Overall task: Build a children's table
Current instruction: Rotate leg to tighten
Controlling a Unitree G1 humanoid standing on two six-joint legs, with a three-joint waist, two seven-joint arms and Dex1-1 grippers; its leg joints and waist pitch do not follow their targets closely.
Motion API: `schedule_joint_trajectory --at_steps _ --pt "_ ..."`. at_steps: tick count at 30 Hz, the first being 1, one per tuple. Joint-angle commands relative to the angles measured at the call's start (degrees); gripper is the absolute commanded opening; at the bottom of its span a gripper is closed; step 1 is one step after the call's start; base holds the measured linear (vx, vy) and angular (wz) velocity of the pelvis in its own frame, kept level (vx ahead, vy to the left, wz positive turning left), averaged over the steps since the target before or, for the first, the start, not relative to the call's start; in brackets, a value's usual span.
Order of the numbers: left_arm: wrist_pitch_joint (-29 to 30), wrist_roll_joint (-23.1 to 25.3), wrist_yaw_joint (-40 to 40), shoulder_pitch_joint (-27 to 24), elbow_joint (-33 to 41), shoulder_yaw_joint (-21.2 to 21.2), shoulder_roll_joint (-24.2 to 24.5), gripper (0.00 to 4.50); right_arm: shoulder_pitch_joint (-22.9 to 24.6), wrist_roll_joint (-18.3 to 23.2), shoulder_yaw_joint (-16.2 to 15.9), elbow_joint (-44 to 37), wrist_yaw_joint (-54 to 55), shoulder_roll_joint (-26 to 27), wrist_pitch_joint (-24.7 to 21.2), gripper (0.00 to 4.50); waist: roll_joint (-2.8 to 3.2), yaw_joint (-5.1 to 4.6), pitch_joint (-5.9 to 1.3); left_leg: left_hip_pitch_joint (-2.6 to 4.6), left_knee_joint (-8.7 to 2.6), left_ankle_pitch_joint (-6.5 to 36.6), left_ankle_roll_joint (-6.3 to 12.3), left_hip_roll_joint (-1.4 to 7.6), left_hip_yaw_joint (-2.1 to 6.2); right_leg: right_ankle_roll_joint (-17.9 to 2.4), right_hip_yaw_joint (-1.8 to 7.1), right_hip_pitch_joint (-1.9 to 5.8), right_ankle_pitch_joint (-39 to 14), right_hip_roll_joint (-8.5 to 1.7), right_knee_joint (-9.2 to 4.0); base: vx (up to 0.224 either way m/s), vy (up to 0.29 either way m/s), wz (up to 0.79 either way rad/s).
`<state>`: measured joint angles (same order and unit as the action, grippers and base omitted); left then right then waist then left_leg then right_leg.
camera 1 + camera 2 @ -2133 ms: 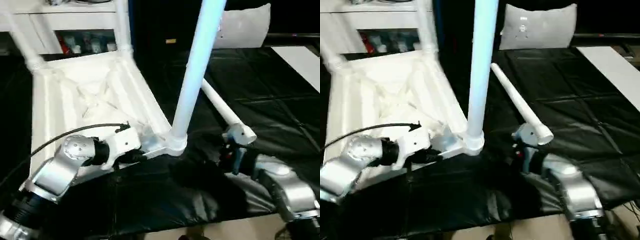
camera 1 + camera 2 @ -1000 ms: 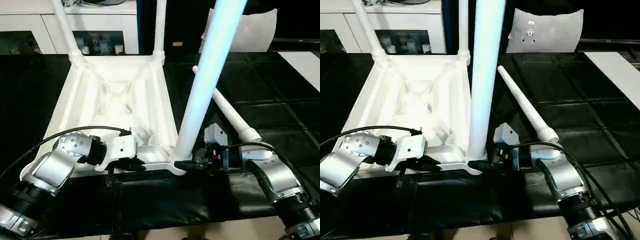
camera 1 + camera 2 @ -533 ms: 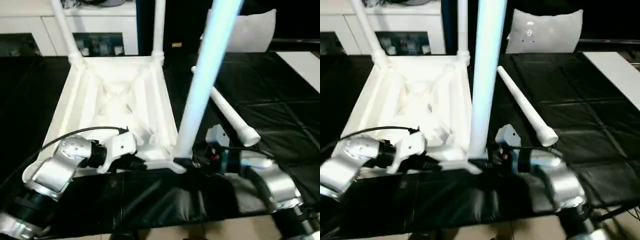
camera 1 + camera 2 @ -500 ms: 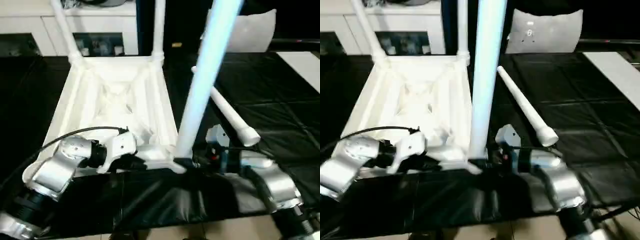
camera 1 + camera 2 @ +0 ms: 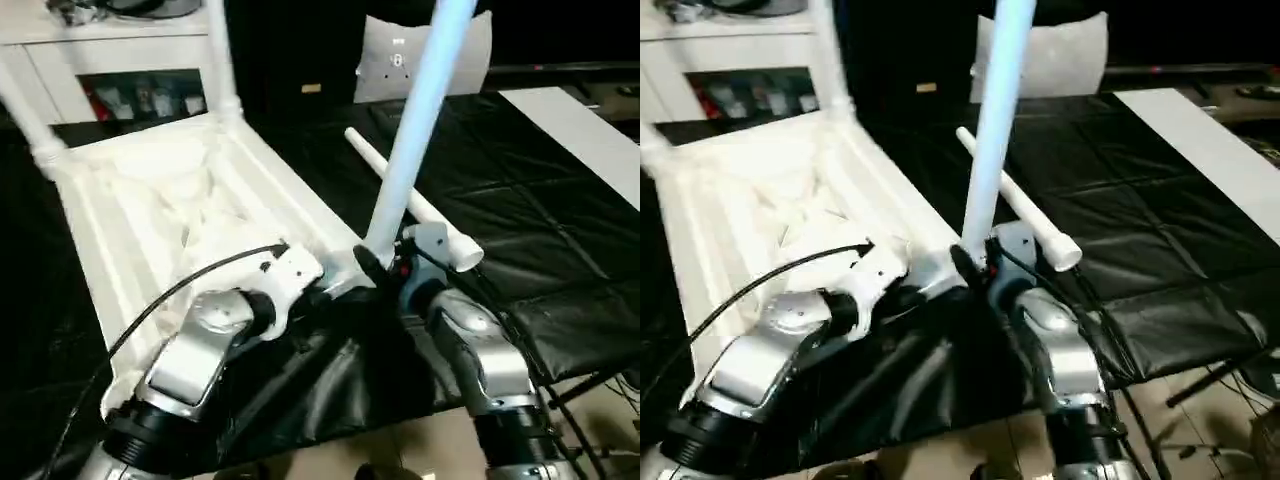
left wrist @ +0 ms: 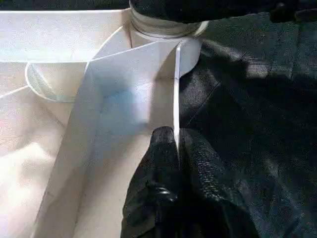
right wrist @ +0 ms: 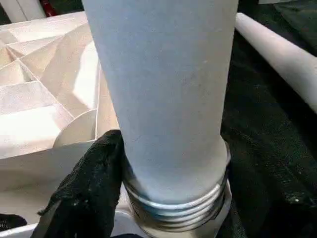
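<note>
Swung round since a moment ago, the upturned tabletop [image 5: 150, 220] lies skewed on the black mat [image 5: 560, 250]. Left gripper [image 6: 176, 148] pinches its rim; right gripper [image 7: 99, 168] clasps the upright leg [image 5: 415, 130] at the corner socket [image 6: 163, 25]. One loose leg [image 5: 410, 205] lies beside.

Head views are motion-blurred. Overhead light overexposes the white table top [image 5: 150, 220], erasing rib detail; the upright leg [image 5: 415, 130] shows a bluish cast. Black mat [image 5: 560, 250] carries soft sheen.

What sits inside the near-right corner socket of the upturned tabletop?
A white leg stands upright in the corner socket, a few threads exposed above the rim. The right hand wraps its base; the end inside the socket is hidden.
</note>
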<state>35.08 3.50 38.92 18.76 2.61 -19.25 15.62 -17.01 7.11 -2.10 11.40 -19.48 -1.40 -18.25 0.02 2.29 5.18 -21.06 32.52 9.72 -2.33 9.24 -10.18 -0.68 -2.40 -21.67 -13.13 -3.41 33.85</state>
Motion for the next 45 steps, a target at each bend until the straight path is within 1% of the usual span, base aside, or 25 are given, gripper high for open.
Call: schedule_joint_trajectory --at_steps 1,2,4,5,6,8,9,11,12,14,15,16,17,18,21,22,23,25,26,27,29,30,33,36,45 --pt "-1.7 0.9 1.4 2.6 1.2 -3.0 0.7 0.00 1.6 1.9 -5.0 2.2 -5.4 2.3 -1.0 3.44 0.75 0.12 -2.58 0.95 -5.12 22.5 -1.70 3.80 2.28 -8.3 3.04 0.63 -15.5 -4.79 -4.68 0.000 0.000 0.00" --pt "-1.9 1.1 1.9 2.5 1.0 -2.9 1.3 0.00 1.7 1.9 -4.8 2.1 -5.8 1.9 -0.8 3.51 0.76 0.23 -2.75 0.83 -5.04 22.0 -1.45 3.74 2.28 -8.4 3.01 0.88 -15.3 -4.90 -4.64 0.000 0.000 0.00" --pt "-2.6 1.4 3.6 2.4 0.4 -2.5 3.6 0.00 2.0 2.1 -4.2 1.7 -7.0 0.5 0.4 3.77 0.75 0.19 -2.64 0.91 -4.92 22.3 -1.07 3.73 2.15 -8.6 3.07 0.73 -17.5 -5.06 -4.84 0.000 0.000 0.00" --pt "-2.8 1.4 4.2 2.3 0.3 -2.5 4.3 0.00 2.1 2.2 -4.0 1.6 -7.4 0.1 0.8 3.85 0.81 0.42 -2.86 1.04 -4.76 21.9 -0.98 3.76 2.11 -8.6 3.10 0.72 -18.3 -5.13 -4.95 0.000 0.000 0.00" --pt "-3.5 1.3 5.7 2.4 -0.2 -2.3 5.9 0.00 2.5 2.8 -3.7 0.9 -9.6 -1.5 1.8 3.90 0.61 0.51 -3.03 1.01 -4.62 21.2 -0.62 3.80 1.98 -8.8 3.14 0.84 -18.4 -5.20 -4.98 0.000 0.000 0.00" --pt "-4.6 0.8 7.9 2.4 -0.7 -2.1 7.7 0.00 3.2 4.0 -2.8 -0.1 -11.8 -3.0 2.2 4.09 0.72 0.73 -3.07 0.89 -4.56 20.1 -0.30 3.84 1.88 -9.2 3.13 0.85 -18.3 -5.16 -4.96 0.000 0.000 0.00" --pt "-6.6 0.1 11.0 2.5 -1.7 -2.1 10.1 0.00 4.1 5.8 -1.9 -1.7 -15.8 -5.6 2.6 4.21 0.70 1.01 -3.53 0.79 -4.32 18.2 0.11 3.82 1.74 -9.6 3.08 1.19 -16.3 -5.18 -4.74 0.000 0.000 0.00" --pt "-8.1 -0.5 12.7 2.6 -2.4 -2.1 11.3 0.00 4.6 6.4 -1.6 -2.4 -18.0 -7.3 3.0 4.30 0.76 1.53 -3.66 0.67 -4.13 15.2 1.09 3.85 1.48 -10.2 3.00 1.38 -11.9 -4.94 -4.38 0.000 0.000 0.00" --pt "-11.2 -1.7 16.5 2.8 -3.5 -2.4 13.2 0.00 5.6 7.2 -1.5 -3.9 -22.6 -10.5 3.2 4.36 0.77 1.61 -3.93 0.55 -3.92 13.4 1.58 3.88 1.45 -11.1 2.88 1.62 -8.8 -4.92 -3.98 0.000 0.000 0.00" --pt "-13.0 -2.3 19.0 3.0 -4.2 -2.7 14.6 0.00 6.2 7.8 -1.6 -5.0 -25.9 -12.8 3.1 4.48 0.75 1.91 -4.32 0.56 -3.54 9.9 2.56 3.90 1.28 -12.3 2.67 1.80 -3.1 -4.69 -3.26 0.000 0.000 0.00" --pt "-14.4 -2.4 20.4 3.2 -4.7 -3.0 15.2 0.00 6.5 8.6 -1.8 -5.8 -28.3 -14.2 2.9 4.48 1.17 2.13 -4.41 0.51 -3.39 8.3 3.07 3.91 1.28 -13.2 2.56 1.91 -0.1 -4.63 -2.80 0.000 0.000 0.00" --pt "-16.2 -2.8 22.8 3.3 -5.3 -3.4 16.1 0.00 6.6 9.3 -2.0 -6.5 -30.9 -16.1 2.4 4.48 0.94 2.20 -4.51 0.56 -3.29 7.6 3.69 3.99 1.23 -13.8 2.46 2.01 1.8 -4.59 -2.61 0.000 0.000 0.00" --pt "-16.2 -2.8 22.8 3.3 -5.3 -3.4 16.1 0.00 6.6 9.3 -2.0 -6.5 -30.9 -16.1 2.4 4.48 1.00 2.39 -4.56 0.59 -3.23 7.4 4.06 3.92 1.28 -14.0 2.38 2.10 2.1 -4.58 -2.57 0.000 0.000 0.00" --pt "-17.6 -3.6 25.4 3.5 -5.8 -3.6 17.0 0.00 6.4 9.9 -2.1 -7.0 -33.4 -18.0 2.2 4.48 1.03 2.53 -4.50 0.53 -3.20 7.2 4.39 3.94 1.24 -14.5 2.36 2.09 2.4 -4.65 -2.53 0.000 0.000 0.00" --pt "-20.9 -6.5 32.6 4.5 -7.6 -4.2 19.2 0.00 4.0 10.1 -3.0 -5.7 -39.6 -22.8 2.9 4.48 1.04 2.97 -4.34 0.78 -3.28 9.3 3.87 4.04 1.13 -14.8 2.34 1.96 -1.3 -4.82 -2.80 0.000 0.000 0.00" --pt "-21.0 -6.5 32.8 4.5 -7.7 -4.3 19.3 0.00 3.9 10.1 -3.0 -5.6 -39.8 -22.9 2.9 4.48 1.03 3.08 -4.23 0.89 -3.38 10.5 3.39 4.09 1.10 -14.7 2.33 1.89 -3.5 -4.83 -2.96 0.000 0.000 0.00" --pt "-21.8 -6.6 33.8 4.8 -8.2 -4.5 19.7 0.00 3.4 10.0 -3.3 -5.2 -40.6 -23.3 3.2 4.48 1.03 3.08 -4.23 0.89 -3.38 10.5 3.39 4.09 1.10 -14.7 2.33 1.89 -3.5 -4.83 -2.96 0.000 0.000 0.00" --pt "-24.4 -6.3 37.0 5.7 -9.9 -5.4 20.9 0.00 1.4 9.3 -5.2 -4.0 -44.2 -24.6 3.2 4.48 1.06 3.25 -4.00 1.04 -3.51 13.2 2.17 4.14 1.12 -14.3 2.36 1.69 -8.6 -4.90 -3.30 0.000 0.000 0.00" --pt "-24.8 -6.3 37.7 6.0 -10.4 -5.6 21.1 0.00 0.8 9.0 -5.9 -3.8 -45.2 -24.9 3.3 4.48 1.07 3.31 -3.94 1.06 -3.55 13.7 1.91 4.18 1.12 -14.1 2.40 1.64 -9.5 -4.93 -3.35 0.000 0.000 0.00" --pt "-26.4 -6.0 39.3 6.7 -11.8 -6.0 21.5 0.00 -0.2 8.4 -8.0 -3.4 -47.6 -25.7 3.5 4.48 0.97 3.52 -3.97 1.20 -3.57 14.2 1.45 4.29 1.13 -13.9 2.48 1.60 -10.3 -5.09 -3.42 0.000 0.000 0.00" --pt "-27.0 -5.7 39.8 7.0 -12.4 -6.2 21.5 0.00 -0.6 8.1 -8.7 -3.1 -48.4 -25.9 3.5 4.48 0.98 3.72 -3.97 1.16 -3.59 14.1 1.30 4.27 1.12 -13.7 2.52 1.66 -10.6 -5.10 -3.40 0.000 0.000 0.00" --pt "-27.9 -5.3 40.5 7.5 -13.2 -6.5 21.6 0.00 -1.3 7.6 -9.9 -2.6 -49.7 -26.1 3.6 4.48 1.04 4.03 -4.02 1.22 -3.57 13.5 1.15 4.34 1.15 -14.0 2.48 1.54 -9.4 -5.08 -3.21 0.000 0.000 0.00" --pt "-29.3 -4.9 41.6 8.2 -14.4 -7.0 21.6 0.00 -2.8 6.4 -11.6 -0.9 -51.4 -26.2 5.1 4.48 0.96 4.20 -4.12 1.14 -3.46 12.4 1.27 4.39 1.10 -14.5 2.48 1.57 -7.1 -5.09 -2.90 0.000 0.000 0.00" --pt "-31.4 -4.3 43.2 9.5 -16.1 -8.1 20.8 0.00 -5.6 6.1 -12.8 2.0 -53.3 -25.2 5.9 4.48 0.80 4.14 -4.07 0.90 -3.24 11.1 2.05 4.26 1.04 -15.2 2.40 1.63 -4.7 -5.11 -2.56 0.000 0.000 0.00" --pt "-33.2 -3.8 43.9 11.0 -18.3 -8.8 19.6 0.00 -7.3 6.7 -13.8 4.3 -55.5 -24.5 6.0 3.79 0.74 4.51 -3.47 1.06 -3.60 13.7 1.58 4.44 1.12 -14.3 2.50 1.36 -9.5 -5.22 -3.03 0.000 0.000 0.00"
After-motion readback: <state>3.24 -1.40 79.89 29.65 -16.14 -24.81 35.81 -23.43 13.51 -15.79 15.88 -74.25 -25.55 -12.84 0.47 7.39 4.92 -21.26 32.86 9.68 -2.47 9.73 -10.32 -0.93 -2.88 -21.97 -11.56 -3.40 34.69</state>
